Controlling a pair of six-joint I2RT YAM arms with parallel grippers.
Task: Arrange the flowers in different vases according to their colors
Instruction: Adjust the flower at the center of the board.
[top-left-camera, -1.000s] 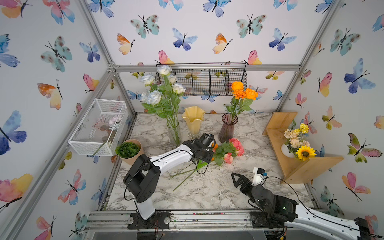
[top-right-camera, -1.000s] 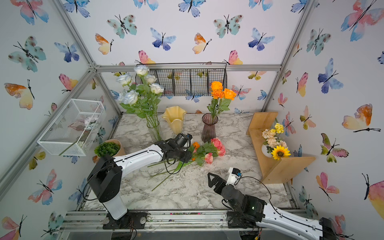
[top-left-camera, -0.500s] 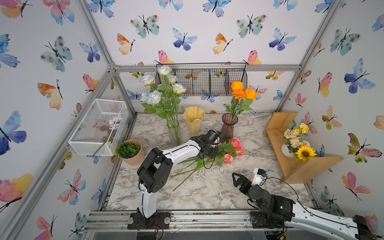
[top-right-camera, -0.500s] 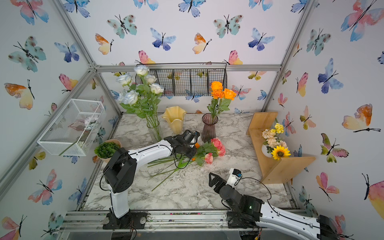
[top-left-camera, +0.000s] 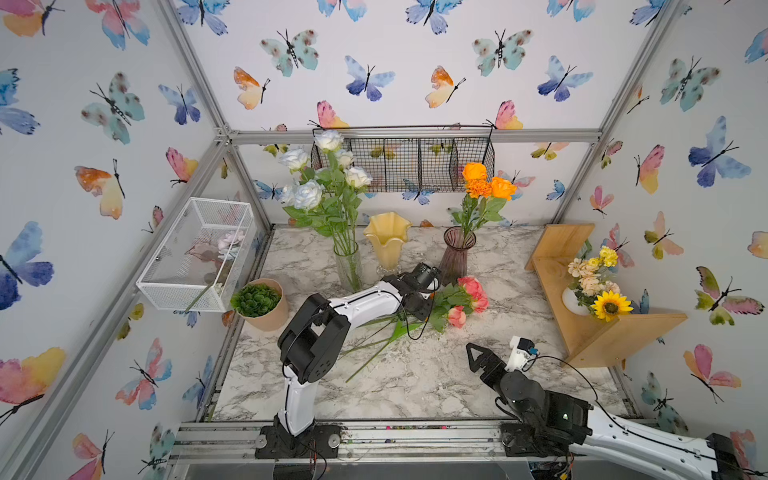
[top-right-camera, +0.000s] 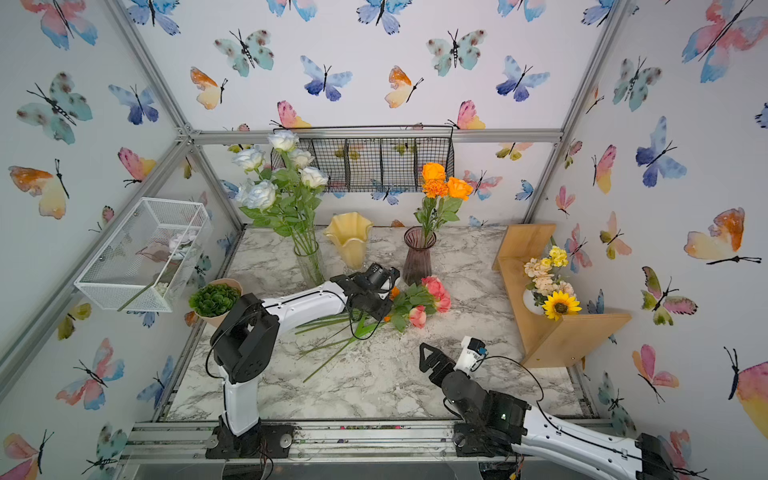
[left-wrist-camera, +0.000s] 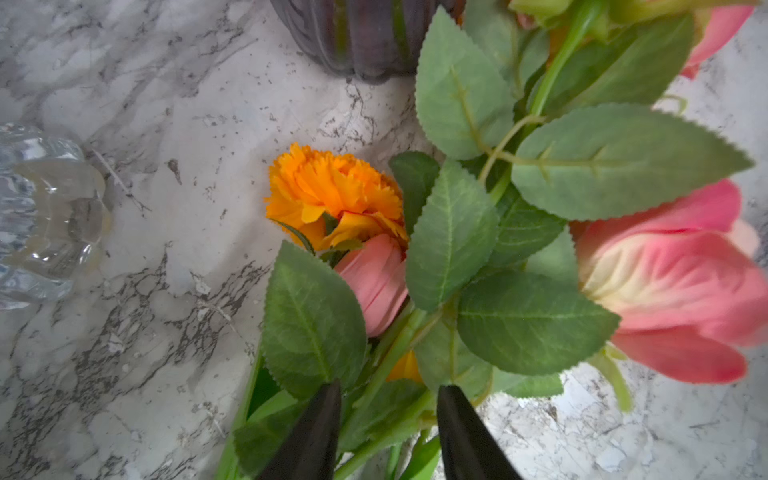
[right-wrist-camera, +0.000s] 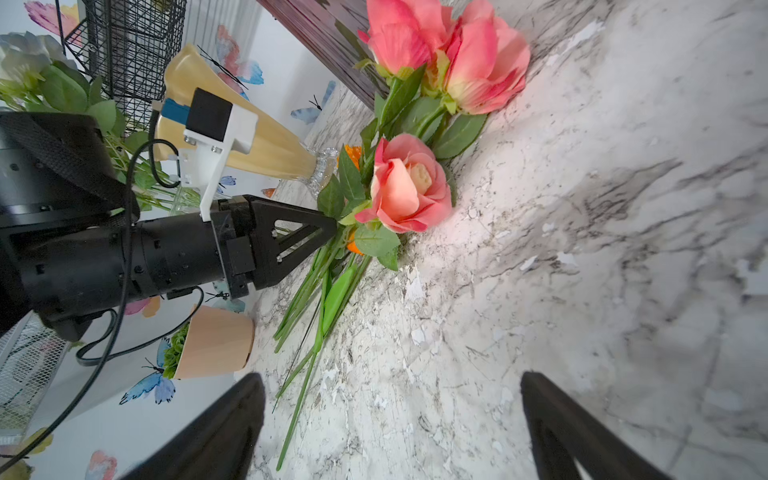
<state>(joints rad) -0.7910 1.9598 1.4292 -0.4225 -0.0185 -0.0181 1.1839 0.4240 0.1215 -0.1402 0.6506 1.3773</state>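
L fingers (left-wrist-camera: 316, 432) half-apart astride flower stems (left-wrist-camera: 390, 357), R fingers (right-wrist-camera: 552, 424) wide; marigold (left-wrist-camera: 332, 191) clear only in L wrist view

Loose flowers (top-left-camera: 457, 303) on table (top-left-camera: 415, 382), before the vases (top-left-camera: 387, 241)

The tabletop (right-wrist-camera: 602, 291) is showing a marble-print skin, flaking to white chips in patches. The clear cylinder vase (top-left-camera: 348, 266) is gleaming as smooth glass; the yellow vase (top-left-camera: 387, 245) is shining glossy and translucent; the purple vase (top-left-camera: 455, 259) is looking ribbed. The corner shelf (top-left-camera: 582, 328) is showing matt bare wood. The leaves (left-wrist-camera: 449, 232) are looking like matt, veined cloth.
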